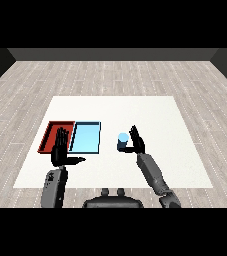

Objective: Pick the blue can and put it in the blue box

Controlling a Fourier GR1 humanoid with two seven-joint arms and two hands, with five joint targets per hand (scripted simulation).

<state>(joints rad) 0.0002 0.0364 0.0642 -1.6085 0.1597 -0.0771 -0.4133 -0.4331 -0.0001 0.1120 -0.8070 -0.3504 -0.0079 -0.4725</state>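
A: Head view first: what is the biggest thing?

B: The white table [150,112], with all four edges in view. Both trays lie side by side toward its left edge, nearer the front edge than the back one.

A: Which tray is which?

B: The red tray [51,131] is the outer one, closest to the table's left edge. The light blue tray [86,137] sits just beside it on the inner side, and they seem to touch along one long wall.

A: And the arms?

B: The left hand [60,147] is raised over the red tray's near right corner and hides it. Its fingers are straight and close together, the thumb stuck out toward the blue tray. The right hand [135,143] is near the table's middle, open beside the blue can [122,141].

A: Is the can on the table?

B: Hard to say. It stands upright, well apart from the blue tray and to its right. The hand covers its right side and its base is too small to judge, though it looks to be on the table.
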